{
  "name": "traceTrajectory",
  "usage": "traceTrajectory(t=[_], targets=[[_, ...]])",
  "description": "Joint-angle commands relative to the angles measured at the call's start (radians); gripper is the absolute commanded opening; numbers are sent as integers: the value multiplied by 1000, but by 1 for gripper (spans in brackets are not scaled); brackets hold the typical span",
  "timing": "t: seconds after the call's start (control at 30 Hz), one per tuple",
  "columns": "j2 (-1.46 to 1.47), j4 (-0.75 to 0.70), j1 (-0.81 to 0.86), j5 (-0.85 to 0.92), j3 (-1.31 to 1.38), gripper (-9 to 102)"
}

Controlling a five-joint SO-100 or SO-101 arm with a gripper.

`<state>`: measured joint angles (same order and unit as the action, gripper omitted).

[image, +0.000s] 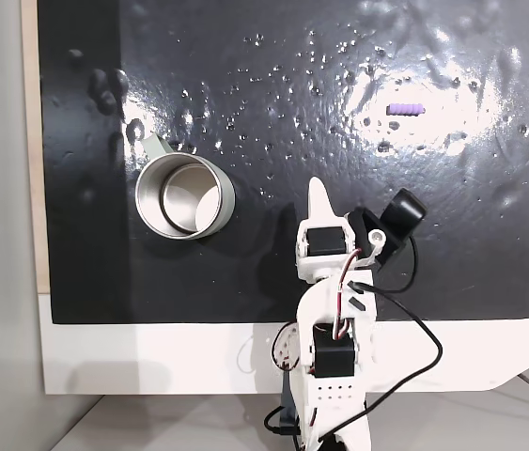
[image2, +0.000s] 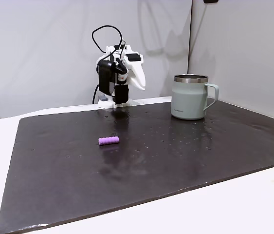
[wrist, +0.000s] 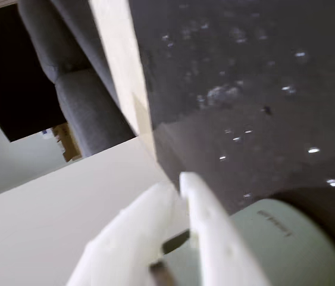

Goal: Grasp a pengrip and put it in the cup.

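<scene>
Nearest the wrist camera we logged the gripper [wrist: 182,185]: two white fingers [wrist: 215,238] meeting at their tips, jaws closed with only a narrow slot lower down, nothing held between them. Directly behind the fingers in that view stood the pale green wall of the cup [wrist: 286,238], blurred and very close.

Item, the cup: in a fixed view from above [image: 184,197] it sat on the left half of the black mat [image: 273,272], mouth open upward, metal rim silvery, inside pale, a small grey tab at its upper left. In a fixed view from the front [image2: 189,96] it stood upright at the right rear of the mat, handle turned right.

Item, the pengrip: a short purple ribbed tube lying flat. From above [image: 405,109] we found it in the upper right part of the mat, well apart from both cup and arm. From the front [image2: 108,141] it lay left of centre, with bare mat on every side of it.

Item, the arm: folded upright at the mat's rear edge in the front view, gripper [image2: 140,85] pointing mostly forward, above the surface. From above, its white fingertip [image: 318,193] pointed up the picture, just right of the cup.

Item, edges: the mat [image2: 175,161] ended short of the white table [image2: 253,204] at front and left; we noted a pale wooden strip [image: 29,141] along the mat's left side from above. Between cup and pengrip the mat lay open and glossy.
</scene>
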<state>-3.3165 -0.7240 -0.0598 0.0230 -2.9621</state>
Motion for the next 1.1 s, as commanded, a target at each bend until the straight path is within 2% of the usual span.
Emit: traceTrajectory(t=[0.0, 0.17, 0.5, 0.67, 0.9, 1.07], targets=[[107, -25, -21, 28, 245, 0], [479, -160, -2, 11, 612, 0], [1009, -442, 146, 44, 1220, 2], [1282, -598, 195, 114, 1476, 7], [1652, -782, 238, 212, 1816, 23], [1829, -873, 287, 238, 1936, 26]])
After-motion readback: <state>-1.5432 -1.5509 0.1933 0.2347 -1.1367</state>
